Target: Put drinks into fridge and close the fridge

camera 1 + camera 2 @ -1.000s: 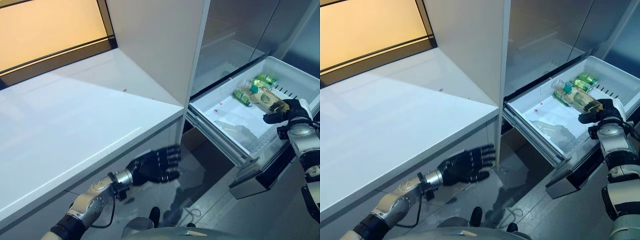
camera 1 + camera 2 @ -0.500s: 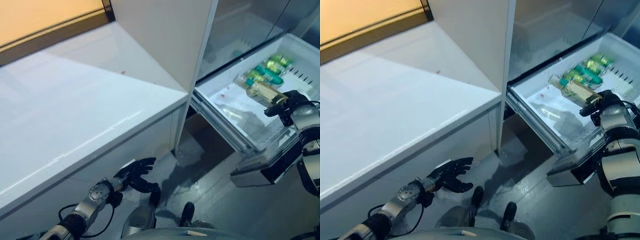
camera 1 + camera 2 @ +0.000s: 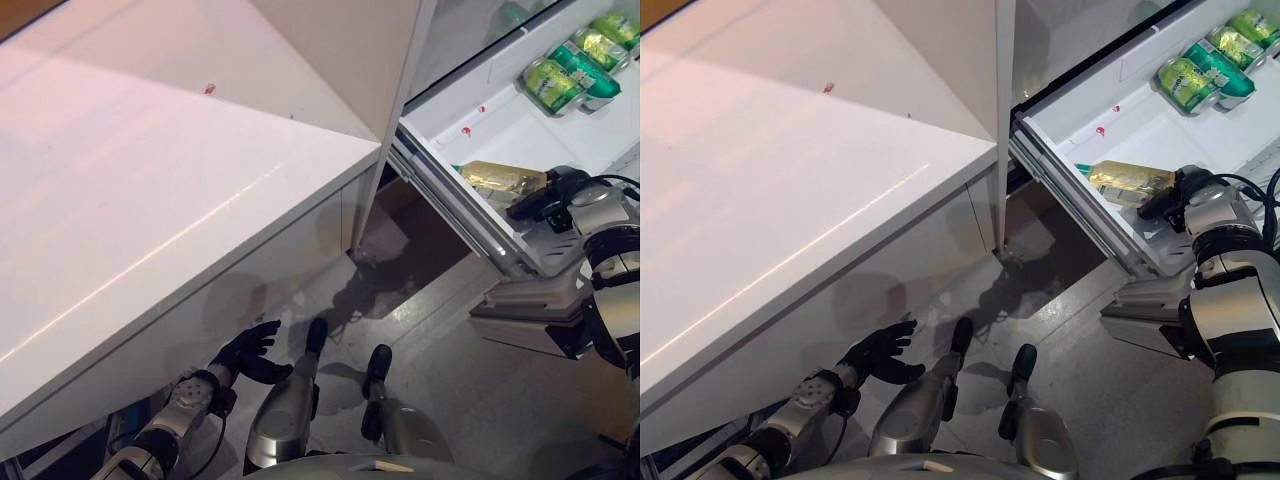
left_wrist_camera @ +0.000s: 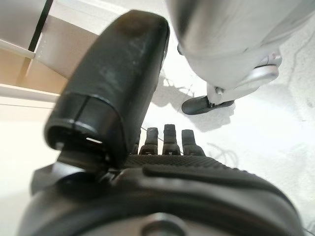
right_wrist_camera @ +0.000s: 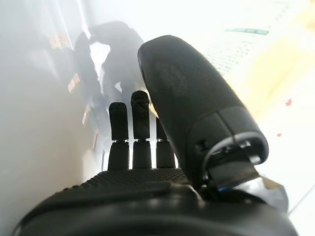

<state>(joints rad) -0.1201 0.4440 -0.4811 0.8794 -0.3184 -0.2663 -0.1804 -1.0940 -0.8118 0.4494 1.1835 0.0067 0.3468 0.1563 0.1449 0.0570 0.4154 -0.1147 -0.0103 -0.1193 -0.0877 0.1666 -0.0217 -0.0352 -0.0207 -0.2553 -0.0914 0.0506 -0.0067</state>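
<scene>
The fridge's white pull-out drawer (image 3: 510, 125) stands open at the right. Green cans (image 3: 560, 78) lie at its far end. A bottle of yellowish drink (image 3: 500, 180) lies on its side in the drawer near the front rim. My right hand (image 3: 548, 198) is at the bottle's base end, still holding it; in the right wrist view (image 5: 147, 196) its fingers are straight and the bottle's label (image 5: 256, 54) lies beside the thumb. My left hand (image 3: 245, 352) hangs open and empty low under the counter edge, with straight fingers in the left wrist view (image 4: 162, 182).
A white counter (image 3: 150, 180) takes up the left and middle. A tall white side panel (image 3: 340, 50) stands between it and the fridge. The drawer's steel front (image 3: 530, 320) juts out over the grey floor (image 3: 470, 400).
The camera has tilted down. My right hand has lowered the bottle into the drawer, where it now lies flat, and its fingers still hold it. My left hand has dropped under the counter edge.
</scene>
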